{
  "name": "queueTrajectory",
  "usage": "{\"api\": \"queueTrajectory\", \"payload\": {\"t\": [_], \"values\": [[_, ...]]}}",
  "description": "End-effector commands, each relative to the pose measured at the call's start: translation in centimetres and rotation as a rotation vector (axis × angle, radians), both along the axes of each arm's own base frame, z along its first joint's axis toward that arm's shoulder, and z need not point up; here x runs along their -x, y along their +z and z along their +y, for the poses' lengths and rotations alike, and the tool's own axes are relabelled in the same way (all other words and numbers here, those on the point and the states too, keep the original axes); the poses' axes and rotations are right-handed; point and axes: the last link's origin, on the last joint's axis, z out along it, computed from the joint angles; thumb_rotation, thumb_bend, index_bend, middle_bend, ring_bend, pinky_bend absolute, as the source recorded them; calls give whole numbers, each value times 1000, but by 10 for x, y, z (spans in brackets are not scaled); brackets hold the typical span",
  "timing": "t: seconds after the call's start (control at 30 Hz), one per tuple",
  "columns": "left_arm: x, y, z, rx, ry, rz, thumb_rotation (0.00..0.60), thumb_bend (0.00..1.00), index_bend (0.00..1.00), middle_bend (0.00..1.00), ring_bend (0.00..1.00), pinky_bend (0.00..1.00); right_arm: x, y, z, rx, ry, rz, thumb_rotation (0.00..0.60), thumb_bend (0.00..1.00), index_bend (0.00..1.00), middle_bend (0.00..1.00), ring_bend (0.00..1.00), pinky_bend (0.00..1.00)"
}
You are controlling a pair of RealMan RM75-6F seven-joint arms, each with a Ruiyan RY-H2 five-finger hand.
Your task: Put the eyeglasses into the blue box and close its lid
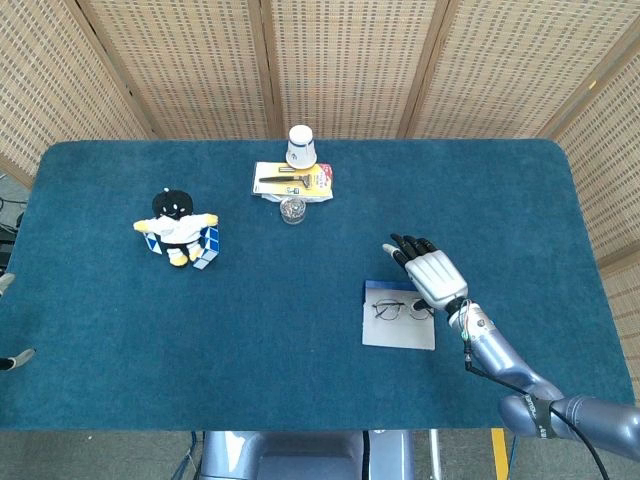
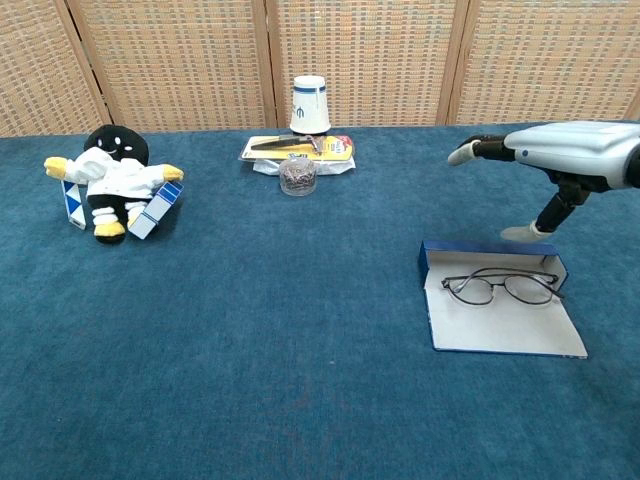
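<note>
The blue box [image 2: 470, 250] lies open at the right of the table, its grey lid [image 2: 505, 332] flat toward the front edge. The thin-framed eyeglasses [image 2: 500, 287] rest folded across the box's shallow tray and the lid's inner side; the head view shows the eyeglasses [image 1: 400, 309] on the box [image 1: 398, 334]. My right hand [image 2: 560, 155] hovers above the box's far side, fingers stretched apart, holding nothing; in the head view the right hand [image 1: 432, 277] is palm down. Only small grey tips at the head view's left edge [image 1: 14, 357] hint at my left hand.
A plush toy [image 2: 112, 180] with a blue-and-white puzzle sits at the far left. At the back middle stand a paper cup [image 2: 310, 104], a yellow razor package [image 2: 297, 148] and a small glass jar [image 2: 297, 174]. Woven screens close off the back.
</note>
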Motion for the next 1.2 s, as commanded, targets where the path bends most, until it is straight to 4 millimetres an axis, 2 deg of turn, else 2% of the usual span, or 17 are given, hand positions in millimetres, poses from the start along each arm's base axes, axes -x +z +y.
{"api": "queueTrajectory", "payload": {"t": [0.03, 0.37, 0.53, 0.87, 1.2], "values": [[0, 0, 0, 0, -1, 0, 600, 0, 0, 0, 0, 0, 5, -8, 6, -4, 4, -13, 600, 337, 69, 0, 0, 100], [0, -2, 0, 6, 2, 5, 600, 0, 0, 0, 0, 0, 6, -42, 13, -14, 23, -10, 600, 337, 69, 0, 0, 100], [0, -2, 1, 5, 3, 5, 600, 0, 0, 0, 0, 0, 7, -51, 11, 5, 20, -14, 600, 336, 69, 0, 0, 100], [1, -2, 1, 6, 7, 4, 600, 0, 0, 0, 0, 0, 12, -57, 2, 47, 32, 4, 600, 336, 69, 0, 0, 100], [1, -2, 2, 7, 9, 5, 600, 0, 0, 0, 0, 0, 19, -65, 3, 39, 36, 30, 600, 335, 69, 0, 0, 100]]}}
